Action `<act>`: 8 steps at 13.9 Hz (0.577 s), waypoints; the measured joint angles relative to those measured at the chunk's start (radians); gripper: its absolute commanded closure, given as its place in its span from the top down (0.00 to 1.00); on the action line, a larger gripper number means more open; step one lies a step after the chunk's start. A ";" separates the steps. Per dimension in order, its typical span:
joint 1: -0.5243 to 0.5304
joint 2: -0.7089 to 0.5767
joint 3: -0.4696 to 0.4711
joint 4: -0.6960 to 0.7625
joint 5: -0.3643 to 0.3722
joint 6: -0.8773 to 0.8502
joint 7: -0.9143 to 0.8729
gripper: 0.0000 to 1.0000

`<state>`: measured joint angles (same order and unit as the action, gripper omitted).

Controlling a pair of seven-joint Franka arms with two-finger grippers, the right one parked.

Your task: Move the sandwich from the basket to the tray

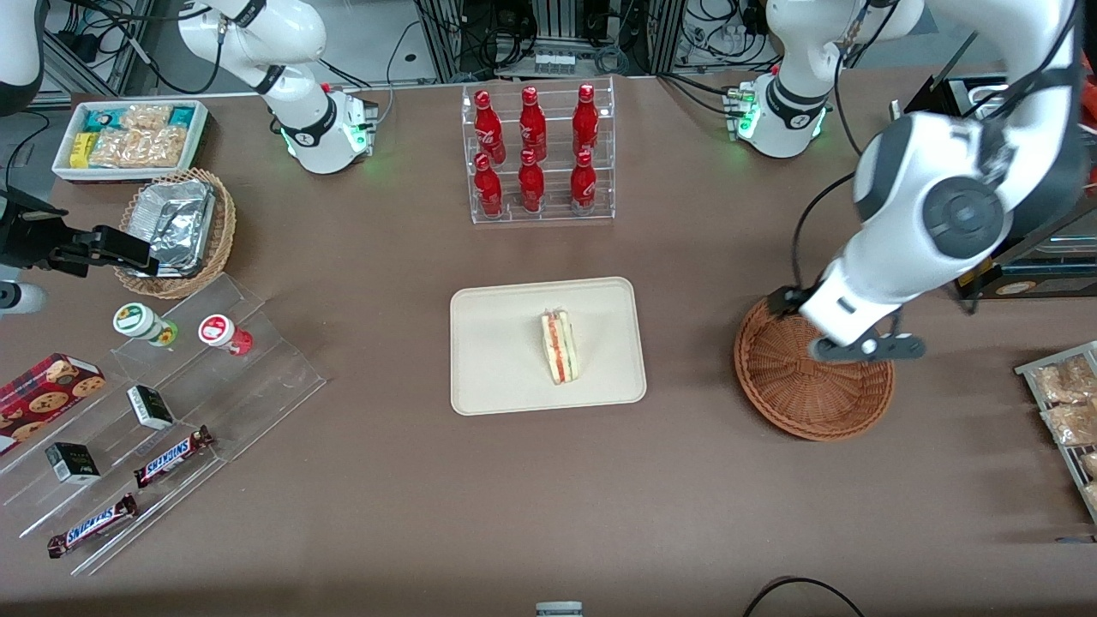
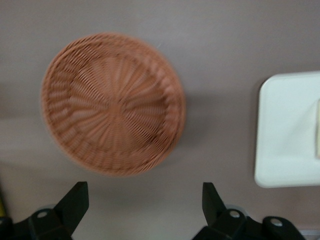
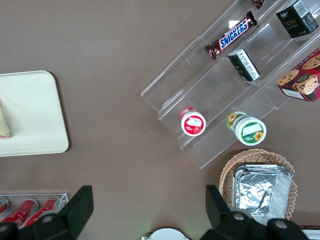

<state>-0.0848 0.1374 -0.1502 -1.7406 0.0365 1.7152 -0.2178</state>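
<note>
**Sandwich on the tray, end effector empty above the basket**

The end effector (image 1: pixel 866 347) hangs over the basket (image 1: pixel 801 394), its two fingers spread wide apart with nothing between them; the wrist view shows the basket (image 2: pixel 112 102) directly below, its woven floor bare. Well away from the end effector, toward the parked arm's end of the tabletop (image 1: pixel 548 497), the sandwich (image 1: pixel 559 345) rests near the middle of the tray (image 1: pixel 497 377), inside the low rim. By the look of things, the placement is done.

The sandwich is likely light and soft: white bread that would dent under a hard squeeze, with layers that could slide apart. If it had to be taken up again, a gentle pinch across the two flat bread faces, near the wedge's middle, seems safest, leaving the thin tip and the cut side alone.

It is a small triangular wedge, pale bread outside, with red, pink and green filling stripes showing along its cut side.
</note>
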 measured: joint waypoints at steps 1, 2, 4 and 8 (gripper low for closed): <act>0.023 -0.031 0.000 -0.004 0.000 -0.046 0.032 1.00; 0.043 -0.060 0.000 -0.003 -0.001 -0.089 0.061 1.00; 0.077 -0.106 0.002 0.016 -0.002 -0.177 0.096 1.00; 0.104 -0.151 0.027 0.098 -0.002 -0.278 0.108 1.00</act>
